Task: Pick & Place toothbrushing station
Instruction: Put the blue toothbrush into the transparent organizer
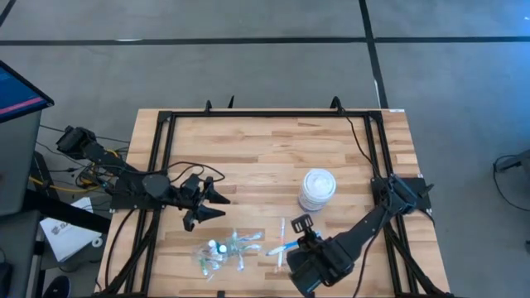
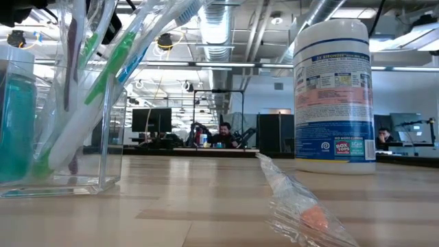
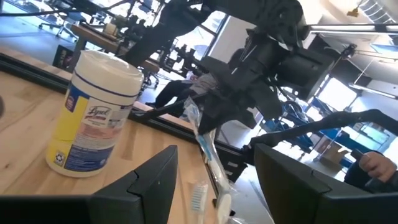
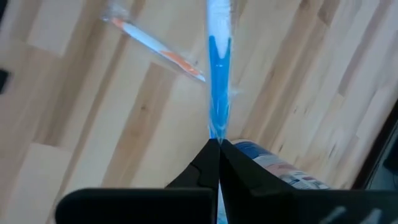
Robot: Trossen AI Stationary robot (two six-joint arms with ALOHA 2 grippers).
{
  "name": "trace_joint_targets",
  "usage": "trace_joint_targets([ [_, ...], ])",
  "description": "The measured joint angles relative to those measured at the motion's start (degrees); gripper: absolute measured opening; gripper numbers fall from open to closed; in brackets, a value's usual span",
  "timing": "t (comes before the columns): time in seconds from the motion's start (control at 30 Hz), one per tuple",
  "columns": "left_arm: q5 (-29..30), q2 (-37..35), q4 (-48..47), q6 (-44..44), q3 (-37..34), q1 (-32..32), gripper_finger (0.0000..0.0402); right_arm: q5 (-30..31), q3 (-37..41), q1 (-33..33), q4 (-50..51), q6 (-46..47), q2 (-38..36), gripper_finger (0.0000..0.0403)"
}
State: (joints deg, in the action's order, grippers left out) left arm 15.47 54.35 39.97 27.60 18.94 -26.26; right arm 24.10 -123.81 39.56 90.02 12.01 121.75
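Observation:
My right gripper (image 1: 295, 245) is near the table's front edge, shut on a pale toothbrush with a blue handle (image 4: 217, 93) in a clear wrapper; the left wrist view shows the same brush (image 3: 208, 155) sticking out sideways from it. A wrapped toothbrush with orange accents (image 4: 158, 46) lies flat on the wood close by (image 2: 302, 209). More toothbrushes and small blue bottles stand in a clear container (image 1: 224, 248) (image 2: 62, 116) to the left. My left gripper (image 1: 211, 203) is level and open above the table's left half, holding nothing. My right gripper pinches the blue-handled toothbrush (image 4: 214, 134) partway along its handle between its two shut fingertips. The fingers come from above, slanting steeply down, and the brush lies across their line. It slants out sideways from the fingers (image 3: 214, 168); my left fingers do not hide its lower end.
A white canister of wipes (image 1: 317, 189) (image 3: 93, 112) stands upright just beyond my right gripper. A black frame (image 1: 248, 114) runs round the tabletop. Bare wood lies in the far half of the table.

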Motion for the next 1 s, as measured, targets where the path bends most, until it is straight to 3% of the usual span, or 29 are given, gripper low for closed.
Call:
trace_joint_targets([
  [0.5,-0.61,0.00,0.11,6.73,0.00,2.17,0.0208,4.51,-0.35,2.04,0.07,-0.46,0.08,0.0000],
  [1.0,-9.04,0.88,0.20,16.26,1.35,8.96,0.0208,12.89,-4.42,0.12,-0.41,-8.47,0.09,0.0000],
])
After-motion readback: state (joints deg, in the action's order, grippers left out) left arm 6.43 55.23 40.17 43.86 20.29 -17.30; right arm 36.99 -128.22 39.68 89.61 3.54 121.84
